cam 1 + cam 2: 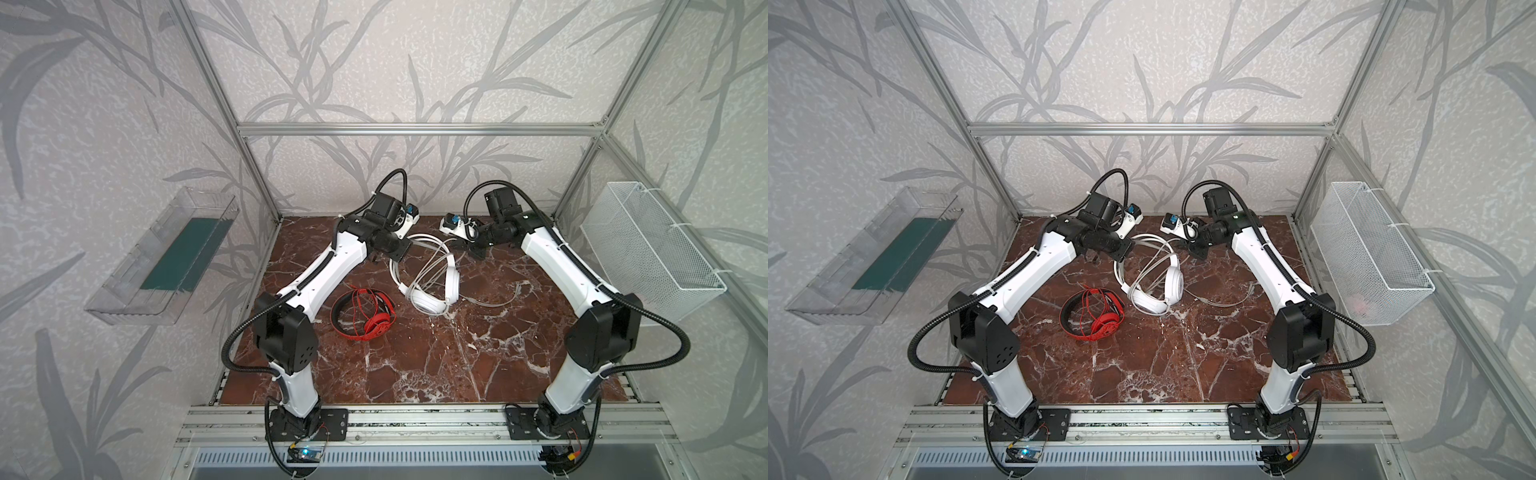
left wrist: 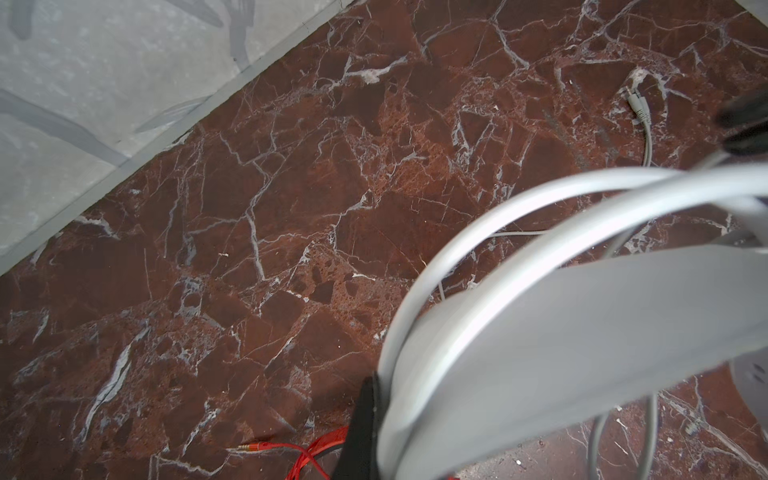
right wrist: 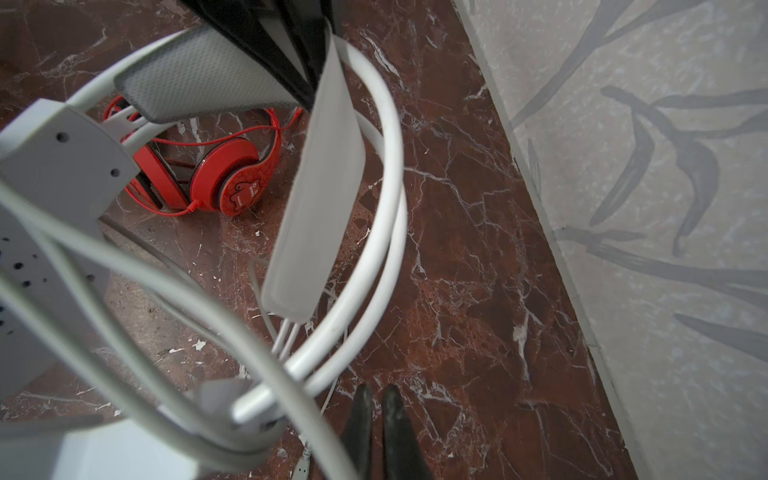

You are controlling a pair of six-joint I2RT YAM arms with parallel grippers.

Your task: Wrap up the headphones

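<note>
white plastic over-ear headphones [image 1: 451, 282] are clamped at the padded headband by the closed left claw [image 3: 291, 54]. the right claw [image 3: 376, 401], just beside the band, is held with jaws all but together, nothing between them. the set is judged light and stiff, and its long white-grey cable [image 2: 646, 143] limp and slippery, best taken near the plug. red wired headphones [image 3: 232, 178] lie apart from both claws.

Lighting: bright, diffuse, even; shadows on the marble tabletop [image 1: 415, 353] are soft. Both top views are in focus throughout. Wrist views: the close white headphones [image 2: 582, 332] are blurred.
</note>
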